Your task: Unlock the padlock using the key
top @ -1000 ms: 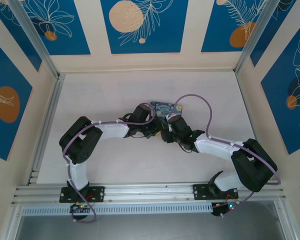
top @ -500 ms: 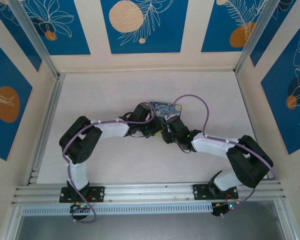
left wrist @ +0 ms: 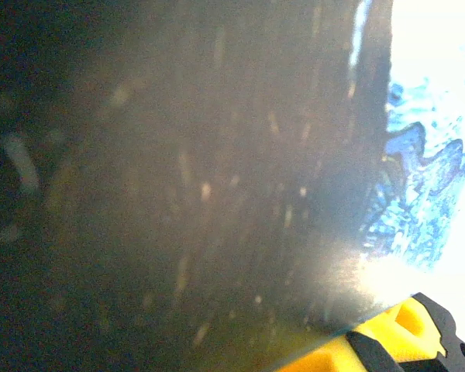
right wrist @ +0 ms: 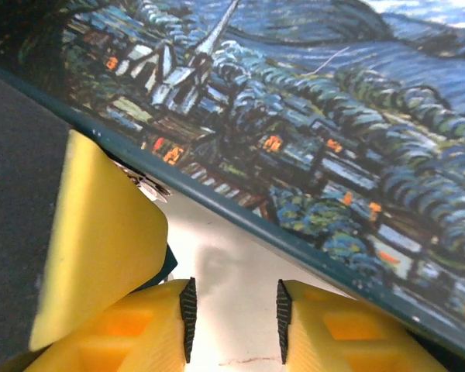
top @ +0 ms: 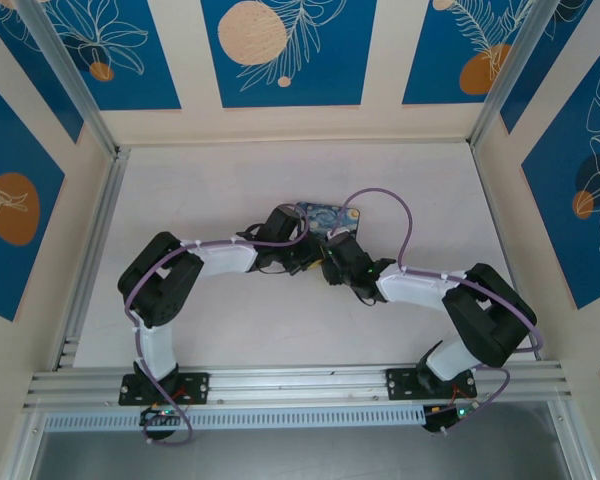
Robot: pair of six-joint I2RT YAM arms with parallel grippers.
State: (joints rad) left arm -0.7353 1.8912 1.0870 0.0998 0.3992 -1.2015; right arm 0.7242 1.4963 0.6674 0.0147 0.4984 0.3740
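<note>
My two grippers meet at the near edge of the Starry Night box (top: 327,213). In the right wrist view a yellow finger (right wrist: 101,248) of my left gripper (top: 308,256) stands against the box edge. A dark teal corner of the padlock (right wrist: 167,265) peeks from behind that finger, and a thin silvery piece (right wrist: 143,183) shows above it. The left gripper is shut on the padlock. My right gripper (right wrist: 234,319) is open just in front of the box (right wrist: 310,116), with only bare table between its pads. The key is hidden.
The left wrist view is mostly a blurred dark surface, with the box print (left wrist: 422,178) and one yellow finger (left wrist: 387,345) at the right. White table (top: 220,190) lies all round, walled by patterned panels, with a metal rail (top: 300,382) at the near edge.
The right arm has swung a little to the left, its elbow coming in. The box has shifted slightly left with it. The left arm has stayed put.
</note>
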